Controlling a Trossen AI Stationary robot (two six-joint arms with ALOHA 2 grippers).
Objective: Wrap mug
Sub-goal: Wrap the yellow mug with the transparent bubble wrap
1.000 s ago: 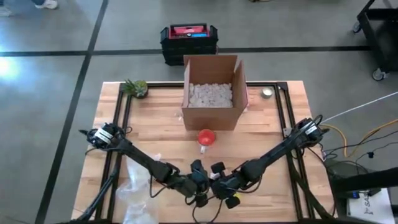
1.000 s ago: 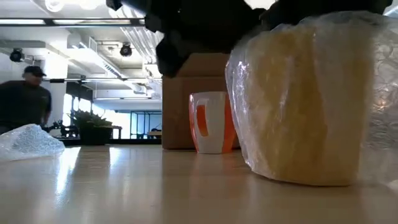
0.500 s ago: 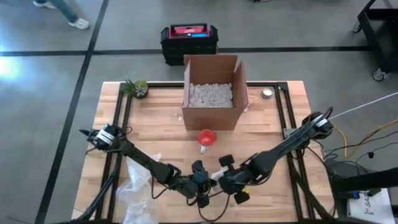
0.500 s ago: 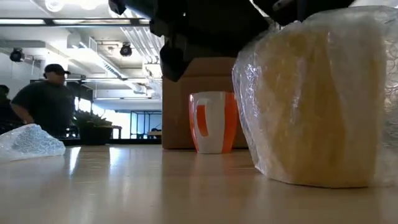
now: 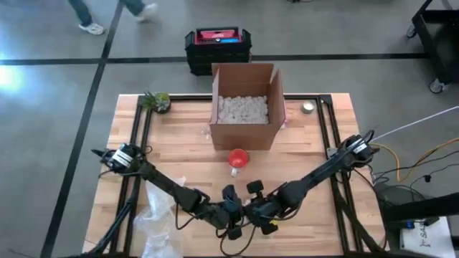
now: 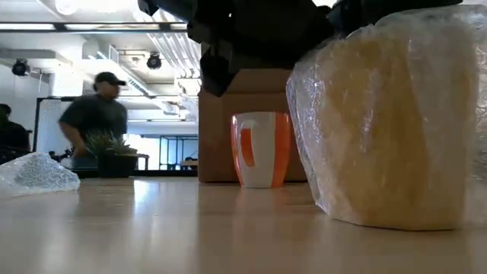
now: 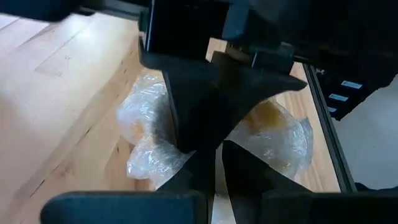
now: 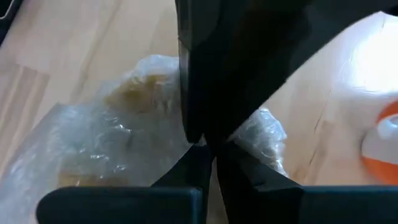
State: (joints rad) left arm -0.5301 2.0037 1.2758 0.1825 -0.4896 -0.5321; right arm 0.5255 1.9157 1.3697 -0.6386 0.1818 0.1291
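Note:
A yellow mug in clear bubble wrap [image 6: 388, 129] stands on its base near the table's front edge. Both grippers meet over its top. My left gripper [image 5: 233, 215] comes from the left, and its wrist view shows it shut on the wrap [image 7: 149, 155]. My right gripper [image 5: 256, 211] comes from the right, shut on the wrap [image 8: 112, 124]. In the high view the arms hide most of the mug. An orange and white mug [image 5: 237, 158] stands bare before the cardboard box [image 5: 244, 107]. My left gripper pinches a bunch of bubble wrap [image 7: 186, 158] between its two fingers at the top of the wrapped mug. It comes slanting down from the table's left. The mug stands on the table beneath it. My right gripper pinches gathered wrap [image 8: 249, 134] between its fingers at the top of the mug, slanting down from the table's right, close against the left gripper. The mug stays upright on the table.
The open box holds white packing peanuts. A loose heap of bubble wrap [image 5: 154, 222] lies at the near left. A small plant [image 5: 156, 101] stands at the far left and a small round tin [image 5: 308, 107] at the far right. A person walks beyond the table.
My right gripper went a little toward the table's right edge, then came back toward the left gripper. The wrapped mug slid slightly toward the right and stayed upright on the table. Both grippers stayed shut on the wrap.

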